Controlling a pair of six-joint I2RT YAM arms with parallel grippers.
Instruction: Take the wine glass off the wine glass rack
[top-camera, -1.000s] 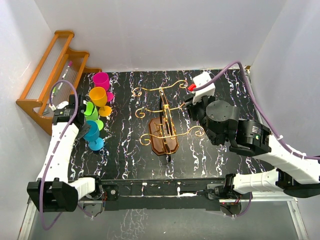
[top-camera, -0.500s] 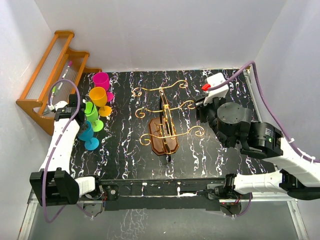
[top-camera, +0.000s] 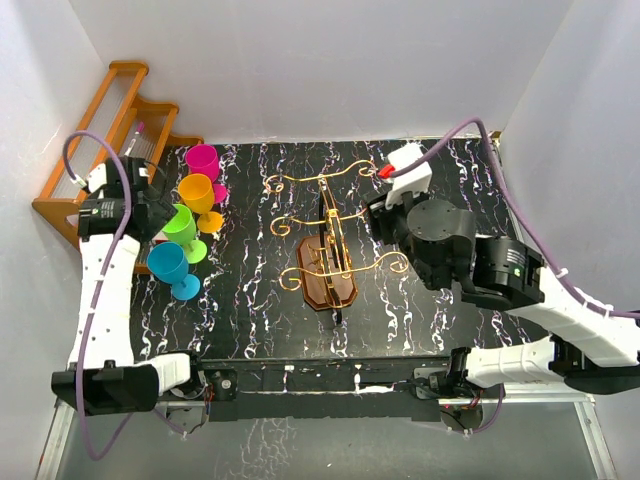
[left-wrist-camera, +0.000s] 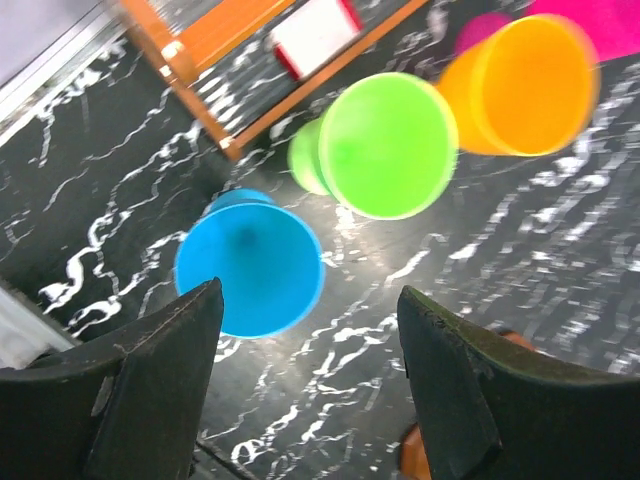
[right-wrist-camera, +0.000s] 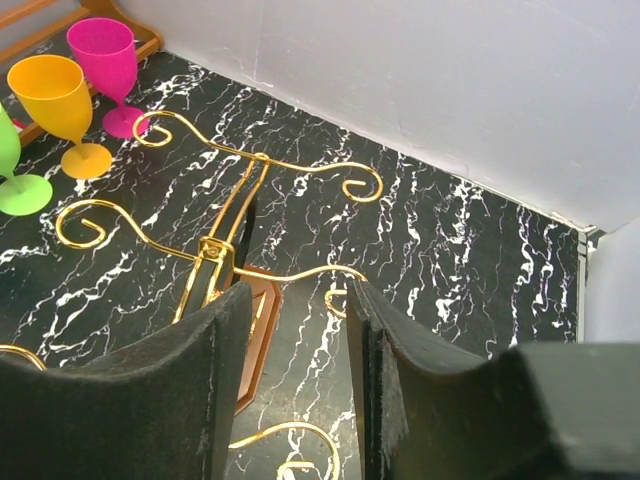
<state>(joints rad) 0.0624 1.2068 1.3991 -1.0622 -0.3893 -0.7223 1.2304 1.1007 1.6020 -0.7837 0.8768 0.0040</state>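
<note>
The wine glass rack (top-camera: 326, 250) stands mid-table on its brown base (top-camera: 330, 286); its gold wire arms carry nothing. A blue wine glass (top-camera: 168, 262) stands upright at the left, in a row with a green glass (top-camera: 180, 224), an orange glass (top-camera: 196, 189) and a pink glass (top-camera: 203, 160). My left gripper (top-camera: 150, 212) hovers open above and left of the row. In the left wrist view its fingers (left-wrist-camera: 310, 300) are spread wide, with the blue glass (left-wrist-camera: 250, 265) below and apart from them. My right gripper (right-wrist-camera: 300, 295) is open over the rack's right curled arm (right-wrist-camera: 345, 272), touching nothing.
A stepped orange-brown wooden shelf (top-camera: 100, 150) leans at the back left, close behind my left wrist. White walls close in the table on the left, back and right. Both arm bases sit along the near edge.
My left gripper opened, let go of the blue glass and rose back toward the shelf. My right arm swung right, then returned to the rack with its jaws wider.
</note>
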